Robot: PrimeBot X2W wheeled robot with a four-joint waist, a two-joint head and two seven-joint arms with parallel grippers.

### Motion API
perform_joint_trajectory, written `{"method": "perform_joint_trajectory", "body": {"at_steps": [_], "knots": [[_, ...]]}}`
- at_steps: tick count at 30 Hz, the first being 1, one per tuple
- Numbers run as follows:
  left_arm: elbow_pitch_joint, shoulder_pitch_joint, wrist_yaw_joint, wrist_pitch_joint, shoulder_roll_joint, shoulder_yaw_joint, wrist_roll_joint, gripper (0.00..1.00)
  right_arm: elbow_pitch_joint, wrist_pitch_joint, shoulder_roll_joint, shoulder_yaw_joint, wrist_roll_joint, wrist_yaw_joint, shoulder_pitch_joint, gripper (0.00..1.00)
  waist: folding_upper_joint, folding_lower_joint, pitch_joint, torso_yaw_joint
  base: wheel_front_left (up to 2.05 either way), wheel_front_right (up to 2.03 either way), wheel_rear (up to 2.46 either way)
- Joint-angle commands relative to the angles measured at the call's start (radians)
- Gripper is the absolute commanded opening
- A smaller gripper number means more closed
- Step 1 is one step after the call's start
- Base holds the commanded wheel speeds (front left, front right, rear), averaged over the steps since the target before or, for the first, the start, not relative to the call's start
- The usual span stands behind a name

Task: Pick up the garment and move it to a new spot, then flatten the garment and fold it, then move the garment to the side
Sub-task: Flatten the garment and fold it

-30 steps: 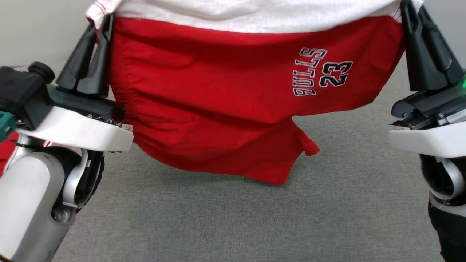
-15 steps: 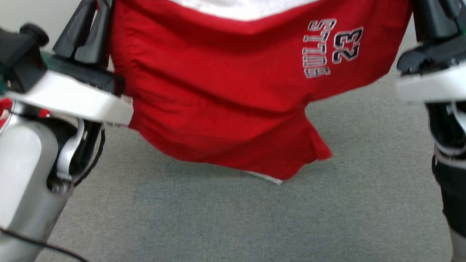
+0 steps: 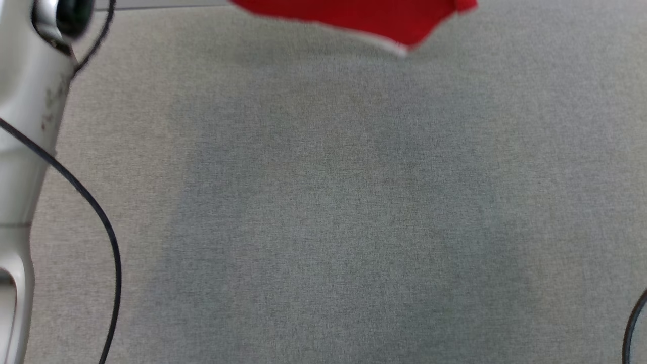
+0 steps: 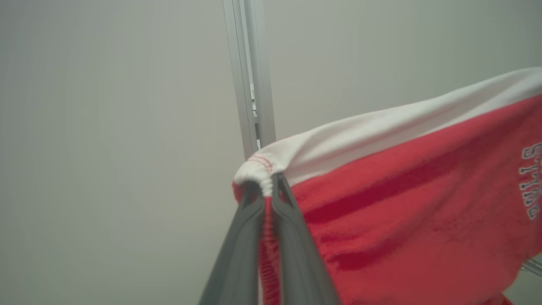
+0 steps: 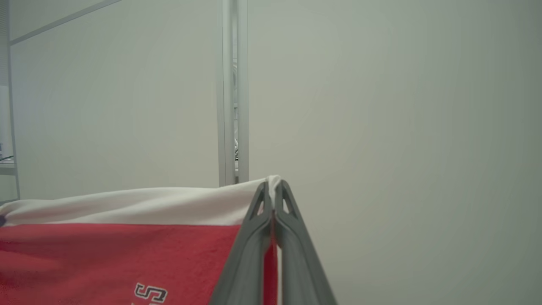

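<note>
Surroundings: a pale wall panel (image 4: pixel 106 127) is standing behind both claws, with an aluminium post (image 4: pixel 250 76) running up it just behind the cloth. A black cable (image 3: pixel 96 212) is looping down over the grey surface (image 3: pixel 323 202) on the left, beside the pale left forearm (image 3: pixel 25 126). A second cable bit (image 3: pixel 634 323) is poking in at the near right edge. I can't tell whether that surface is a tabletop or a carpeted floor.

The garment (image 3: pixel 364 17) is a pair of red shorts with a white side panel. It is hanging in the air sideways with the white panel up, stretched between the two claws. The left claw (image 4: pixel 264 185) is clamping the bunched waistband corner, with cloth pinched between its fingers. The right claw (image 5: pixel 273 186) is gripping the leg-hem corner at the other end of the white panel, its fingers pressed together on a thin edge of fabric.

Hard to read: from the head camera, just the lower part is showing at the far edge, cut off and blurred. It is throwing a soft shadow on the surface, but contact is unclear. The lettering (image 4: pixel 533 182) on the red panel is running off the frame edge in both wrist views.
</note>
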State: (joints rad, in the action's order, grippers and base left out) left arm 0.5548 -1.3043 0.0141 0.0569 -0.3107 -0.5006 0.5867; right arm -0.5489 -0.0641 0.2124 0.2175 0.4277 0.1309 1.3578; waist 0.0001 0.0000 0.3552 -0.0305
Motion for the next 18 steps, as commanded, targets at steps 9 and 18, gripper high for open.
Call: {"method": "perform_joint_trajectory", "body": {"at_steps": [9,18], "knots": [[0.339,-0.149,-0.100,0.120,0.062,-0.007,0.010,0.00,-0.298,-0.132,-0.047,0.098,0.017,0.000,0.182,0.00,-0.0001,0.0000,0.085,-0.024,0.00,0.00,0.00],[0.493,-0.050,-0.140,0.185,0.164,-0.040,0.055,0.00,-0.371,-0.182,-0.044,0.227,0.161,0.000,0.040,0.00,-0.0001,0.0000,0.133,0.009,0.00,0.00,0.00]]}}
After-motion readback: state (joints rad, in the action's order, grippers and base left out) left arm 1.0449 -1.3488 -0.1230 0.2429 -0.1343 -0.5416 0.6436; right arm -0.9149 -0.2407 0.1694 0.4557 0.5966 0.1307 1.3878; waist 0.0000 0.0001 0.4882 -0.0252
